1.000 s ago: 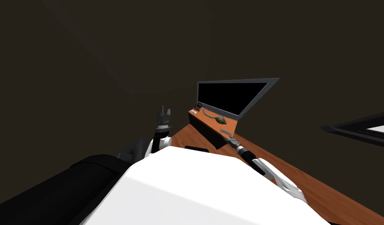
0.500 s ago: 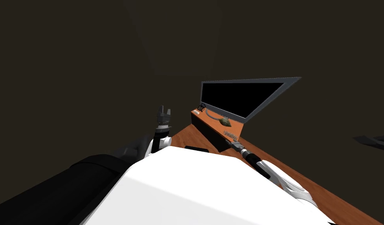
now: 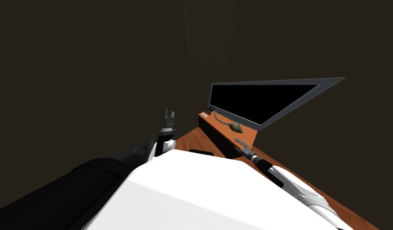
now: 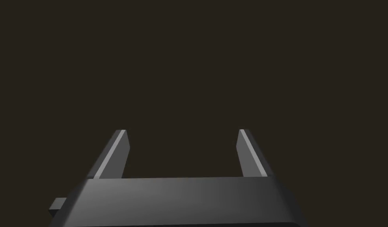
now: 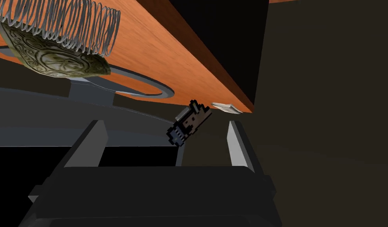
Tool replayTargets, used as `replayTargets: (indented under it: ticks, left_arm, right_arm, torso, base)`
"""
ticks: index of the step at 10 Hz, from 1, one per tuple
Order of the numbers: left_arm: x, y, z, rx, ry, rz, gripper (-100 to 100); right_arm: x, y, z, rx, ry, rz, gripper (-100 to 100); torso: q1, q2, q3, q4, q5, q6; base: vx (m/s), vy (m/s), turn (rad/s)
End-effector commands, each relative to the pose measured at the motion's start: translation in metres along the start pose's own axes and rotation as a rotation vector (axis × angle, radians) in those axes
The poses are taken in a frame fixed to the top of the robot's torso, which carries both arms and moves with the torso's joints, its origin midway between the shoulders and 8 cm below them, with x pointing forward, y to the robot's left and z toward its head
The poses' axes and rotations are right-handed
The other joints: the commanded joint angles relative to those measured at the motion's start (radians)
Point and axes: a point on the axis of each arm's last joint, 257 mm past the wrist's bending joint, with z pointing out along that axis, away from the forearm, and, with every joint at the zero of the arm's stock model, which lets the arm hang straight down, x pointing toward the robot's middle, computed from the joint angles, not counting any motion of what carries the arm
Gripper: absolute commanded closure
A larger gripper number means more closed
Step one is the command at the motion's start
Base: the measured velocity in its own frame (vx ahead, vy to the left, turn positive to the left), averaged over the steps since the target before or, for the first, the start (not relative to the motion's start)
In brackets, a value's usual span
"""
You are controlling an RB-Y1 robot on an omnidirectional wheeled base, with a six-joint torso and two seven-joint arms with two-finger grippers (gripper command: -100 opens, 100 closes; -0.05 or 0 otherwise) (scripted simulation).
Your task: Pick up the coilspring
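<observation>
- The coilspring point(image 3: 241, 140) lies on its side on the orange top of a raised shelf point(image 3: 249, 133), at the end nearest the right arm and close to the shelf's front edge.
- In the right wrist view the coilspring point(image 5: 59, 21) is a row of thin grey wire loops on the orange shelf point(image 5: 169, 51), just beside an olive-green embossed ornament point(image 5: 51, 59). I cannot tell if the two touch.
- The right gripper point(image 3: 244, 150) hangs just off the shelf's front edge, near the spring but apart from it.
- The right gripper point(image 5: 164, 123) has its fingers point(image 5: 90, 144) spread wide with nothing between them. The spring sits outside that gap, off to one finger's side.
- A dark-screened monitor point(image 3: 263, 100) with a grey frame closes off the back of the shelf. Its grey ring-shaped stand base point(image 3: 219, 119) lies flat on the top behind the ornament point(image 3: 234, 127).
- At the shelf's far end stand a small blocky pixel figure point(image 5: 189, 123) and a flat white scrap point(image 5: 226, 107), both well apart from the spring.
- The shelf's dark front face drops to a lower orange desk point(image 3: 191, 139), which gives open room along that edge.
- The left gripper point(image 3: 167, 112) is raised well apart from the shelf, over the dim area beside the desk.
- In its wrist view the left gripper point(image 4: 182, 131) has its fingers point(image 4: 114, 153) apart and holds nothing.
</observation>
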Motion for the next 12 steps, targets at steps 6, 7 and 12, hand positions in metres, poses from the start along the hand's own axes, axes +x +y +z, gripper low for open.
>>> replayTargets:
  ticks: [6,7,12]
  left_arm:
    - [0.000,0.000,0.000,0.000,0.000,0.000,0]
    - [0.000,0.000,0.000,0.000,0.000,0.000,0]
    - [0.000,0.000,0.000,0.000,0.000,0.000,0]
  right_arm:
    - [0.062,-0.044,-0.018,0.050,0.160,-0.120,-100]
    - [0.077,-0.057,-0.025,0.060,0.208,-0.165,-100]
    - [0.130,-0.096,-0.055,0.092,0.369,-0.270,-100]
  torso:
    - [0.000,0.000,0.000,0.000,0.000,0.001]
    - [0.000,0.000,0.000,0.000,0.000,0.001]
    - [0.000,0.000,0.000,0.000,0.000,0.001]
  base:
    - [0.042,0.023,0.111]
    - [0.071,0.025,0.204]
    - [0.070,0.019,0.146]
